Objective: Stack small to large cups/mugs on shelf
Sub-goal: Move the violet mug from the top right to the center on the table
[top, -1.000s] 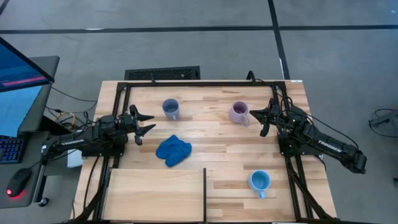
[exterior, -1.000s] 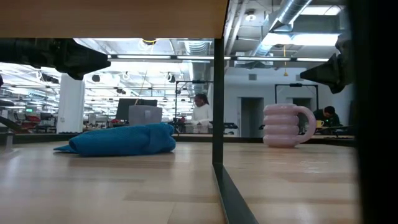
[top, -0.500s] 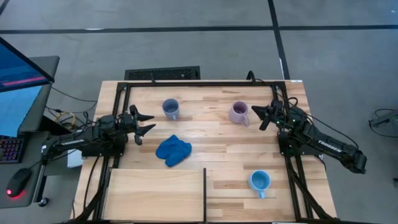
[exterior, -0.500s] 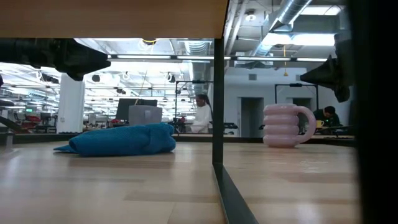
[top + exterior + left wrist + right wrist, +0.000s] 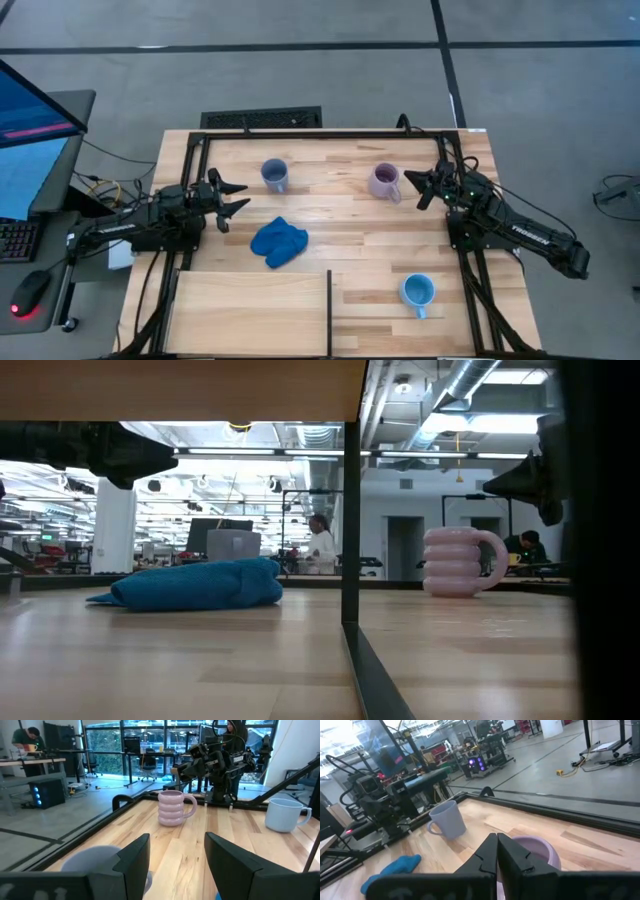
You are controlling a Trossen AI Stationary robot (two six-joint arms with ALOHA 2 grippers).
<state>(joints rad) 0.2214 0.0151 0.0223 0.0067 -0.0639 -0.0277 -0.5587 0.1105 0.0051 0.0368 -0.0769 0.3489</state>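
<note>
A: What do we have on the table?

B: We see three mugs, all upright and well apart. The pale lilac mug point(image 5: 384, 182) stands toward the far right of the plank tabletop point(image 5: 340, 225), its handle turned to the right arm's side. The grey-blue mug point(image 5: 274, 175) stands at the far left-centre, and the light blue mug point(image 5: 417, 292) sits near the front right, just right of the shelf's dark edge.

A: And the shelf?

B: We find the shelf point(image 5: 250, 300), a pale smooth panel, at the front left of the table with none of the mugs on it. A blue cloth lump point(image 5: 278, 242) lies between it and the grey-blue mug.

A: Where do we place the right gripper?

B: The right gripper point(image 5: 423, 186) hangs just beside the lilac mug's handle side. From its wrist camera we see its fingers point(image 5: 490, 854) pressed together tip to tip, pinching nothing, with the lilac mug's rim right behind them.

A: And the left one?

B: The left gripper point(image 5: 234, 197) waits at the table's left edge, near the grey-blue mug and the cloth. We see its fingers point(image 5: 134, 861) spread wide apart and holding nothing
</note>
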